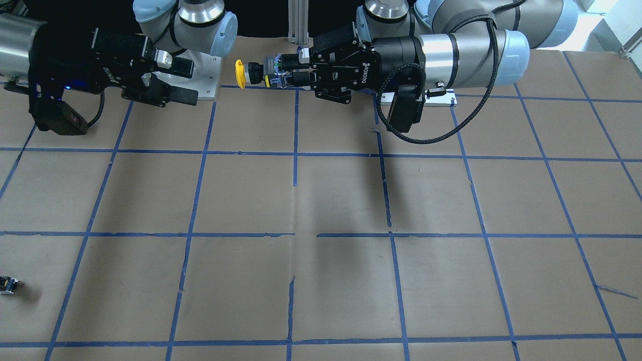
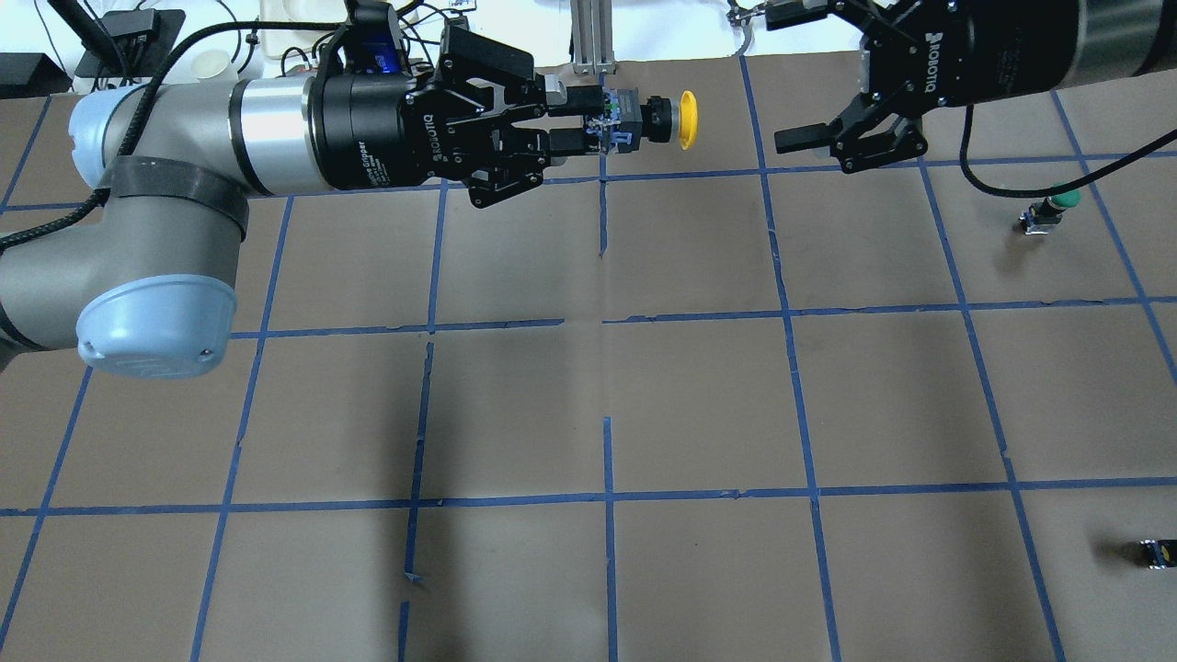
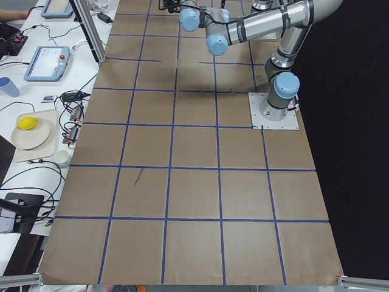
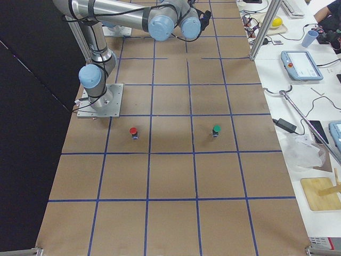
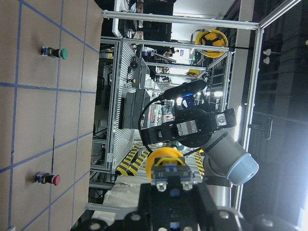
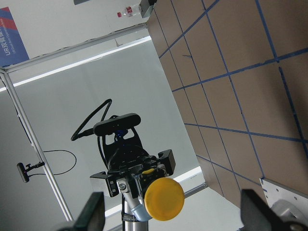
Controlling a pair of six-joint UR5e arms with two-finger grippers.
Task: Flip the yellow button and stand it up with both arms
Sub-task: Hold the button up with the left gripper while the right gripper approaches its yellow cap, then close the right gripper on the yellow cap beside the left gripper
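My left gripper [image 2: 602,118] is shut on the black and grey body of the yellow button [image 2: 686,119] and holds it sideways, high above the table. Its yellow cap points toward my right gripper [image 2: 795,78]. The right gripper is open and empty, with a gap between it and the cap. In the front-facing view the button [image 1: 240,73] sits between the left gripper [image 1: 283,70] and the right gripper [image 1: 193,80]. The right wrist view looks straight at the cap [image 6: 164,198], between its spread fingers [image 6: 94,211]. The left wrist view shows the cap [image 5: 166,161] beyond the jaws.
A green-capped button [image 2: 1053,210] lies on the brown, blue-taped table at the right. A red-capped button [image 4: 133,132] stands near the right arm's base. Its tiny dark body with a yellow spot [image 2: 1157,553] shows at the near right.
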